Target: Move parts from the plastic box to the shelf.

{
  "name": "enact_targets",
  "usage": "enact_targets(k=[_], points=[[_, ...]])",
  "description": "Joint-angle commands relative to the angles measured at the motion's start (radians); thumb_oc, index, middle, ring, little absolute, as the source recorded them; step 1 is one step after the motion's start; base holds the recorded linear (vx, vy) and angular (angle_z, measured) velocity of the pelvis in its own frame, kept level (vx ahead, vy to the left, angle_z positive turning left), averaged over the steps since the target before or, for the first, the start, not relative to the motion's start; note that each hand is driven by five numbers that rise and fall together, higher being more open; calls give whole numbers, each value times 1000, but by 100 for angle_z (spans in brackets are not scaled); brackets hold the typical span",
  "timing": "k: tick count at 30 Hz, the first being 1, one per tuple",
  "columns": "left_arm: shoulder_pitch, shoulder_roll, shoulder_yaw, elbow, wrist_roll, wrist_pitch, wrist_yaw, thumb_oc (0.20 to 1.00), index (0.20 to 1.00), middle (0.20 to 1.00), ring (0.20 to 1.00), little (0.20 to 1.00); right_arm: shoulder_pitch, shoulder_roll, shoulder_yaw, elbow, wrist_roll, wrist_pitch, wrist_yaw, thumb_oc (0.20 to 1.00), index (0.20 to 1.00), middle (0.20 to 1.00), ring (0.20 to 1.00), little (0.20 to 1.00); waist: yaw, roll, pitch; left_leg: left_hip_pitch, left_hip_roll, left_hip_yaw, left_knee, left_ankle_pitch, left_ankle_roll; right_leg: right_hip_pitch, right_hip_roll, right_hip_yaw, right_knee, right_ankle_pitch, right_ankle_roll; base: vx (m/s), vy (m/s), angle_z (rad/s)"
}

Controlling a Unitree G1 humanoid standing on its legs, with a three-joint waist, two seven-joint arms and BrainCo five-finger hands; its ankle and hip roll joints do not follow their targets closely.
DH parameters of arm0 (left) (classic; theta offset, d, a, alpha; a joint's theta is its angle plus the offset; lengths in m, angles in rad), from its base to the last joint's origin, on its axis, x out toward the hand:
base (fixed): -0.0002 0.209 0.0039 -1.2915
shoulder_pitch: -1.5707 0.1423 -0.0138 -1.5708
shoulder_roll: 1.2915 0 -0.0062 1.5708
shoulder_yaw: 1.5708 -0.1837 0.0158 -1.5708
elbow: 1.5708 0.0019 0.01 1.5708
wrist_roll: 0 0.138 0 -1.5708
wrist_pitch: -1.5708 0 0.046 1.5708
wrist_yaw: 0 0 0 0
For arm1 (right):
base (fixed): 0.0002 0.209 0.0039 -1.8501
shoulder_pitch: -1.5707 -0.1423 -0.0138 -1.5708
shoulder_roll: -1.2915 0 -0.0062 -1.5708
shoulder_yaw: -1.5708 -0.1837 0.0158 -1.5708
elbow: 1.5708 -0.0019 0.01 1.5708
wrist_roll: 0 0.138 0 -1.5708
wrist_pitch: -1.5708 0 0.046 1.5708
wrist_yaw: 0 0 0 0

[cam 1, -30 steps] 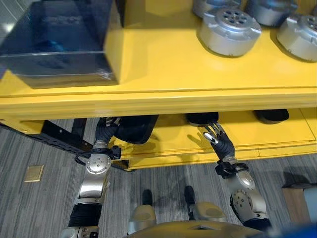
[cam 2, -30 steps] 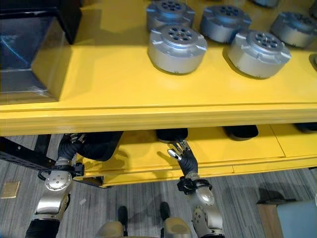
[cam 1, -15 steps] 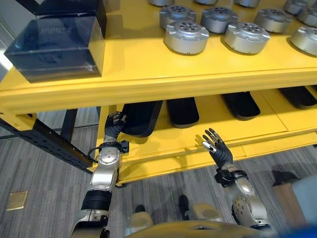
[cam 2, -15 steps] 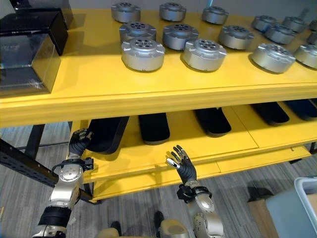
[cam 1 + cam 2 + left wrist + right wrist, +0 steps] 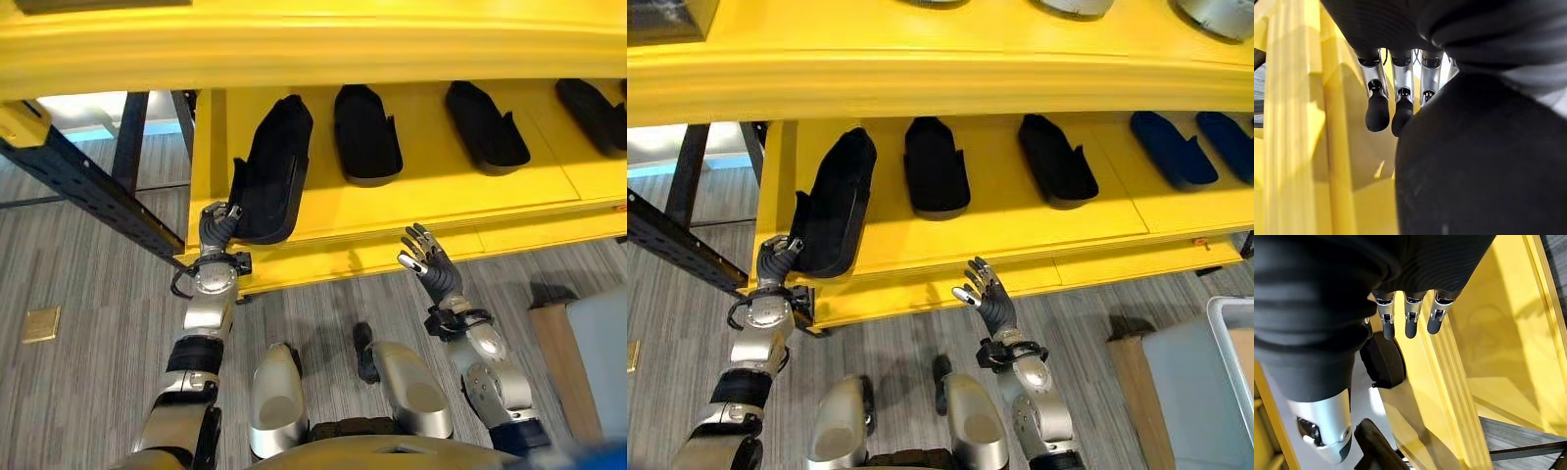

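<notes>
The left robot hand (image 5: 217,221) holds the black part (image 5: 271,171) open side up.

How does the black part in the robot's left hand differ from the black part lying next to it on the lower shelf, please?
The held black part is roughly level, open side up, its near end over the lower shelf edge in the left hand; the neighbouring part lies flat, untouched, further in. Both are black elongated shells.

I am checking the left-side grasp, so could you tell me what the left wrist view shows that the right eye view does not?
The left wrist view adds a close look at the left hand right up against the held black part. The right eye view adds the open right hand in front of the shelf edge, the flat black parts and the blue parts. Both show the left hand, the held black part and the yellow shelf.
</notes>
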Motion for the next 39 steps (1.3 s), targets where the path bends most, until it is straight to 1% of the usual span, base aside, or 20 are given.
enact_targets(k=[1,6,9,15,18,24,27,28,31,36,39], points=[[-92,39,34,-65,-47,-62,42,200,200,200,200,200,-24,-3,12,-101,14,-49,-31,1000,1000,1000,1000,1000,-18,-5,-31,52,13,-30,-82,295,-47,-75,-45,21,206,130,39,-43,25,3],[-113,41,46,-66,-60,-66,60,200,200,200,200,200,-25,-26,12,-105,18,-52,-43,1000,1000,1000,1000,1000,-24,-5,-38,11,13,-35,-67,292,-49,-106,-50,22,212,140,42,-4,28,9],[-152,61,41,-35,-67,-68,79,200,200,200,200,200,-22,-50,17,-110,26,-56,-48,1000,1000,1000,1000,1000,-31,-2,-46,-19,23,-36,-58,293,-52,-139,-51,28,219,150,49,27,38,0],[-208,94,30,35,-92,-67,98,200,200,200,200,200,-1,-85,18,-127,38,-60,-49,1000,1000,1000,1000,1000,-45,1,-64,-39,41,-37,-58,293,-52,-159,-47,35,219,162,62,53,6,0],[-228,97,32,62,-113,-71,104,200,200,200,200,200,5,-94,21,-131,44,-64,-48,1000,1000,1000,1000,1000,-50,1,-69,-39,47,-37,-63,295,-52,-163,-46,38,218,164,66,55,3,-1],[-282,125,33,133,-148,-73,118,200,200,200,200,200,27,-122,16,-146,63,-65,-53,1000,1000,1000,1000,1000,-65,-3,-81,-37,67,-38,-90,301,-61,-175,-47,49,210,168,78,59,-3,-3],[-306,144,26,170,-157,-71,122,200,200,200,200,200,33,-133,16,-148,66,-66,-48,1000,1000,1000,1000,1000,-70,-3,-80,-36,75,-40,-98,305,-66,-183,-47,55,212,170,85,44,-8,-5],[-337,167,16,230,-173,-69,122,200,200,200,200,200,39,-147,22,-147,66,-64,-40,1000,1000,1000,1000,1000,-72,-5,-77,-37,82,-45,-99,306,-69,-191,-45,60,215,170,92,38,-17,-8],[-354,180,19,263,-190,-68,123,200,200,200,200,200,47,-157,21,-150,65,-65,-38,1000,1000,1000,1000,1000,-74,-4,-75,-39,88,-48,-100,309,-70,-197,-42,61,217,170,97,15,-10,-3],[-378,185,33,307,-222,-67,129,200,200,200,200,200,67,-168,23,-167,75,-65,-34,1000,1000,1000,1000,1000,-80,-3,-70,-41,98,-53,-99,315,-72,-207,-40,65,227,170,109,0,0,0],[-378,183,44,304,-227,-66,138,200,200,200,200,200,75,-175,27,-175,76,-63,-31,1000,1000,1000,1000,1000,-80,-1,-66,-49,104,-59,-84,315,-73,-214,-40,64,243,169,116,0,0,0]])
